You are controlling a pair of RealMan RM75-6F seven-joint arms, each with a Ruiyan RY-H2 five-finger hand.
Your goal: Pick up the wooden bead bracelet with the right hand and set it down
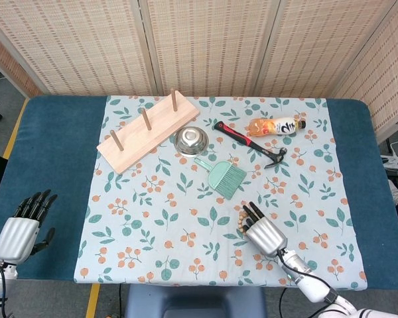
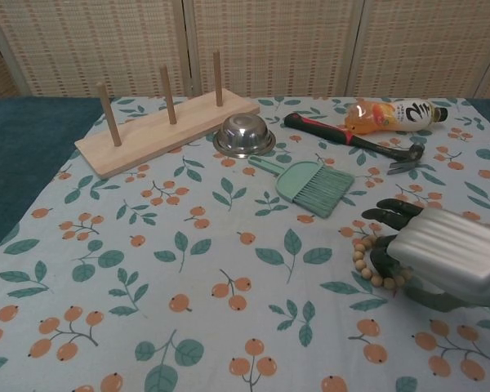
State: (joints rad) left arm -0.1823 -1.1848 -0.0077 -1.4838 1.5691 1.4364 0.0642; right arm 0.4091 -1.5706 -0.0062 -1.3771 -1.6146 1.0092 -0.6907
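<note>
The wooden bead bracelet [image 1: 240, 224] [image 2: 360, 256] lies flat on the leaf-print cloth, near the table's front right. My right hand [image 1: 263, 232] [image 2: 443, 258] sits low over it and covers its right half. The dark fingers [image 2: 394, 210] are apart and bend down onto the beads; only the ring's left arc shows. No closed hold on the beads is visible, and the bracelet still rests on the cloth. My left hand [image 1: 21, 226] hovers at the table's front left corner, fingers spread, holding nothing.
Behind the bracelet are a green dustpan brush [image 1: 224, 176] [image 2: 312, 184], a steel bowl [image 1: 190, 140], a red-handled hammer [image 1: 249, 143] and an orange drink bottle [image 1: 276, 125]. A wooden peg board [image 1: 146, 129] stands at the back left.
</note>
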